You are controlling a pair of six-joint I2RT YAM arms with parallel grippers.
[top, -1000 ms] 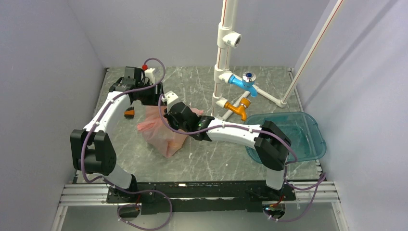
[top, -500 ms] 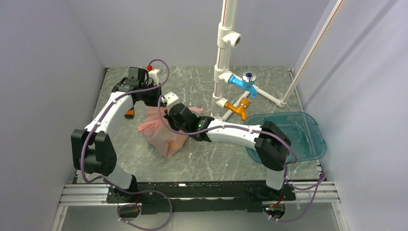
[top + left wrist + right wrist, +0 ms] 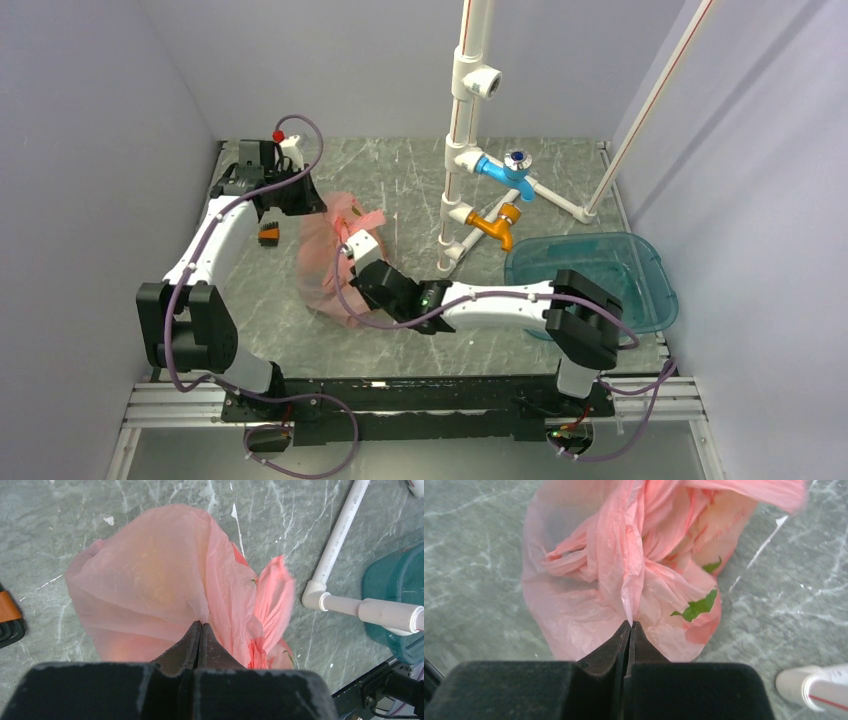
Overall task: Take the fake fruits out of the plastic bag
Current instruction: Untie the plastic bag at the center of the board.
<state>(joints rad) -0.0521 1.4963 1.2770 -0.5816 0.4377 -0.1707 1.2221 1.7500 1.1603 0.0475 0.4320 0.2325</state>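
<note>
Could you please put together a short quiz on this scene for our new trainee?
1. True or false: the pink plastic bag lies inside the teal tub.
2. The left gripper is shut on: A) the bag's film, B) a spoon, C) nothing.
3. Are the right gripper's jaws open or closed?
Key: 1 false, the bag is left of the tub and apart from it; 2 A; 3 closed, on the bag.

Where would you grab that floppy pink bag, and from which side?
Probably a raised fold of film, not the bulging body. The plastic bag has a gathered ridge along its middle, thin enough to pinch. Come in line with that crease from the near side, where the right gripper is shut on it; the left gripper pinches film at the far side.
</note>
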